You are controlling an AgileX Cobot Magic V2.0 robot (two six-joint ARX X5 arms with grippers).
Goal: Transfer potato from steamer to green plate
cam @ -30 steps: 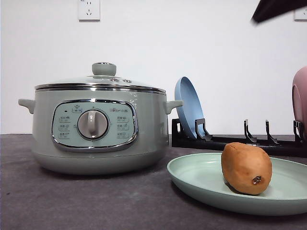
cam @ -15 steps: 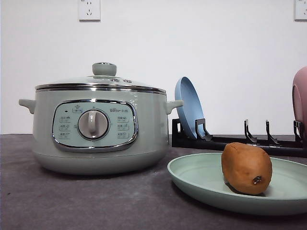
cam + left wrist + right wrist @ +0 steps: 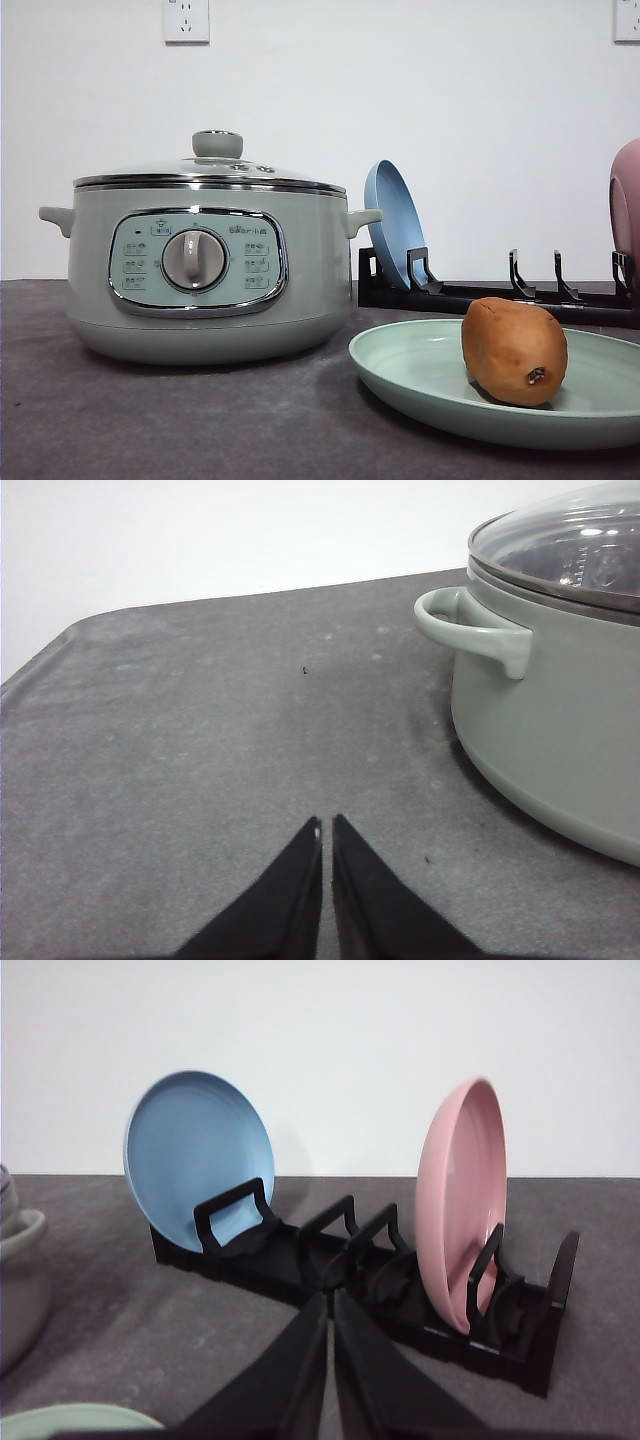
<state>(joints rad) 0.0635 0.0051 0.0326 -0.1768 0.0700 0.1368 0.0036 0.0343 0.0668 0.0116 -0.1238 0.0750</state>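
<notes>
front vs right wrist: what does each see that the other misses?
Front view alone: the potato lying on the green plate, and the steamer's lid and dial panel.

Right wrist view alone: the shut right gripper, and the pink plate nearly whole.

Shared: the blue plate and pink plate standing in the black rack, an edge of the green plate, the grey table.

green plate and pink plate cut off (front view's right edge).
</notes>
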